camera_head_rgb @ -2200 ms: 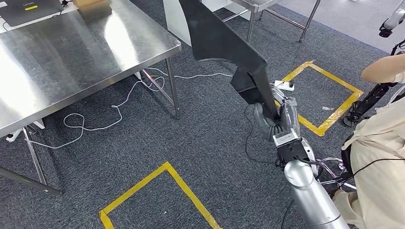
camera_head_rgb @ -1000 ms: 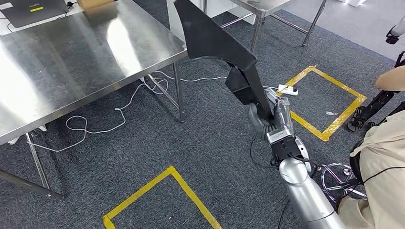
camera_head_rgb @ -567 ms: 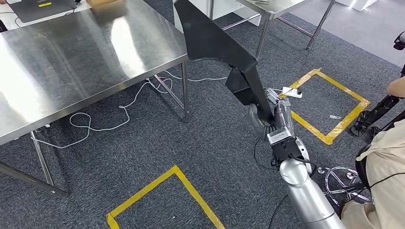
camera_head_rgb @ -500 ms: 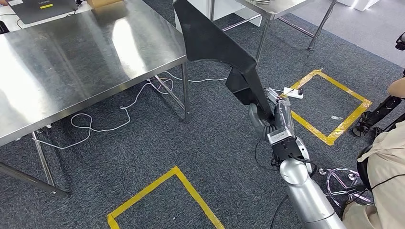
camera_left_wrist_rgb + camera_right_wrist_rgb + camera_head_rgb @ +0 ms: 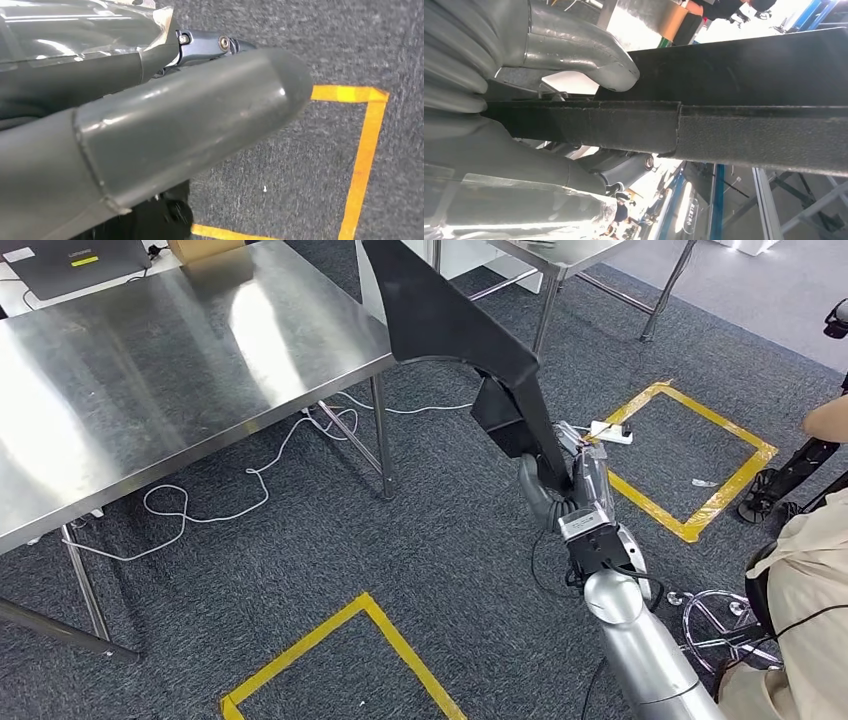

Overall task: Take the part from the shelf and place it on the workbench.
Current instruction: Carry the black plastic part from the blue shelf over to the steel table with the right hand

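A large black angular part (image 5: 450,320) stands up from my right hand (image 5: 565,485), which grips its narrow lower end above the carpet. In the right wrist view the grey thumb (image 5: 589,50) presses on the part's black edge (image 5: 749,130), with the darker fingers beneath it. The workbench (image 5: 150,370), a bare steel table, lies to the left of the part, whose upper end rises beside the table's near corner. My left hand (image 5: 175,130) hangs over the carpet with its thumb stretched out and nothing in it.
A person in beige (image 5: 800,590) sits close on the right, beside a chrome stool base (image 5: 720,620). Yellow tape squares (image 5: 690,455) (image 5: 340,640) mark the carpet. A white cable (image 5: 250,480) trails under the workbench. A laptop (image 5: 60,260) and a box (image 5: 205,248) sit at its far edge.
The whole picture has shifted a little as the camera moved; the workbench now lies slightly further right. My right hand still grips the part in the same pose.
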